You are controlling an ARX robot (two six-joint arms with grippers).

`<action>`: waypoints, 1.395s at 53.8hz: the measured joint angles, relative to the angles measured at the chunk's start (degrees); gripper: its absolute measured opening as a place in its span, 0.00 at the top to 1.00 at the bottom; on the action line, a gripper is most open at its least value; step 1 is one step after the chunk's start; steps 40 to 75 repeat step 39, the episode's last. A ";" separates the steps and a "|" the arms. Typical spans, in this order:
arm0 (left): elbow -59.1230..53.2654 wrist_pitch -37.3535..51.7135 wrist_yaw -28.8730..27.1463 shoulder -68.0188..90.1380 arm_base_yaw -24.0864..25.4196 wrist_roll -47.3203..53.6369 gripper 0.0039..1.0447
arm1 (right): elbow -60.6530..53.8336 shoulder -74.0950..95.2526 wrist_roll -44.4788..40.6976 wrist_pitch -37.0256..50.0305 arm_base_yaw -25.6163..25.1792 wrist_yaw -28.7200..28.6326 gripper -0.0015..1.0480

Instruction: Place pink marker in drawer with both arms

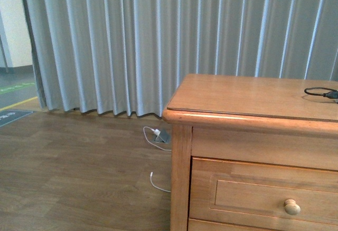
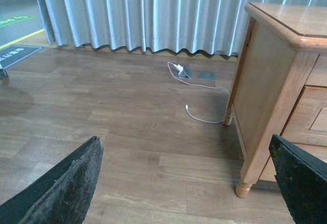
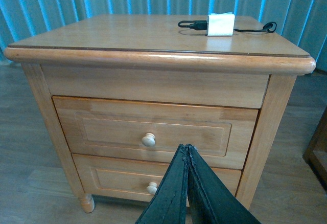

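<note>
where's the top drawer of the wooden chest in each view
Front view: the drawer sits lower right, shut, its knob near the bottom edge.
Left wrist view: only a sliver of the drawer shows at the right edge, knob out of frame.
Right wrist view: the drawer is centred, shut, above a second drawer.
Shared landmark: the chest's rounded top edge.

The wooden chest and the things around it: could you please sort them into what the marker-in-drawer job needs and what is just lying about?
For the job:
- top drawer, shut, with its round knob
- right gripper, fingers together
- left gripper, fingers apart
- pink marker: not seen in any view

Lying about:
- white adapter with black cable on the chest top
- lower drawer
- white cable on the floor
- curtain
</note>
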 joint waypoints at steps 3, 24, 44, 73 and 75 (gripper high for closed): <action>0.00 0.00 0.00 0.00 0.00 0.00 0.06 | 0.00 0.00 0.00 0.00 0.00 0.00 0.98; 0.00 0.00 0.00 0.00 0.00 0.00 0.06 | 0.00 -0.04 -0.04 0.00 0.00 0.00 0.74; 0.00 0.00 0.00 0.00 0.00 -0.02 0.06 | 0.00 -0.04 -0.04 0.00 0.00 0.00 0.25; 0.00 0.00 0.00 0.00 0.00 -0.02 0.06 | 0.00 -0.04 -0.04 0.00 0.00 0.00 0.25; 0.00 0.00 0.00 0.00 0.00 -0.02 0.06 | 0.00 -0.04 -0.04 0.00 0.00 0.00 0.25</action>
